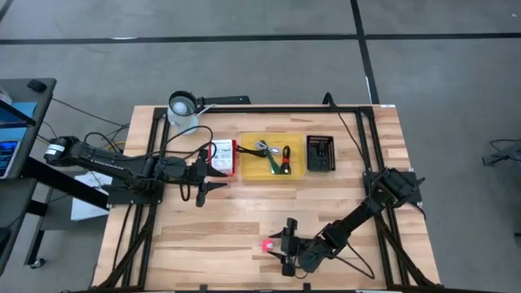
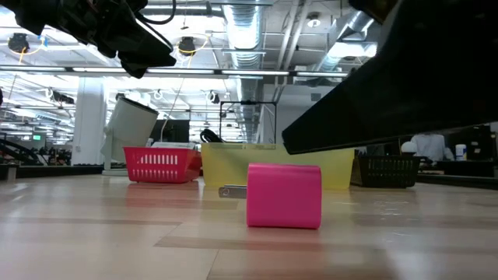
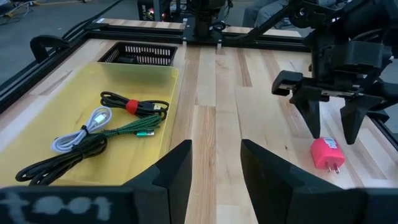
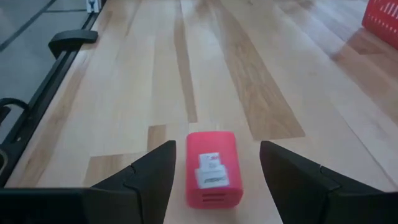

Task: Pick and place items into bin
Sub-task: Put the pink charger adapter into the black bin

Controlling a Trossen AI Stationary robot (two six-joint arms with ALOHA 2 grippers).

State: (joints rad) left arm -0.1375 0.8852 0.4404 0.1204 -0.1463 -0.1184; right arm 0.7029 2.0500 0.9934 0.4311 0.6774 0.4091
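Pink charger plug (image 1: 267, 244), lower centre of the high view on bare table: right gripper (image 1: 286, 242) hangs spread wide astride it, ungrasped; next, lower, close, carry to yellow bin (image 1: 246, 168).

Even, bright overhead light from ceiling strip lamps (image 2: 156, 70) fills the room; the wooden surface (image 1: 244, 220) shows only soft shadows. At table height the pink charger (image 2: 284, 195) is sharp, the near dark arm blurred, silhouetted against the ceiling
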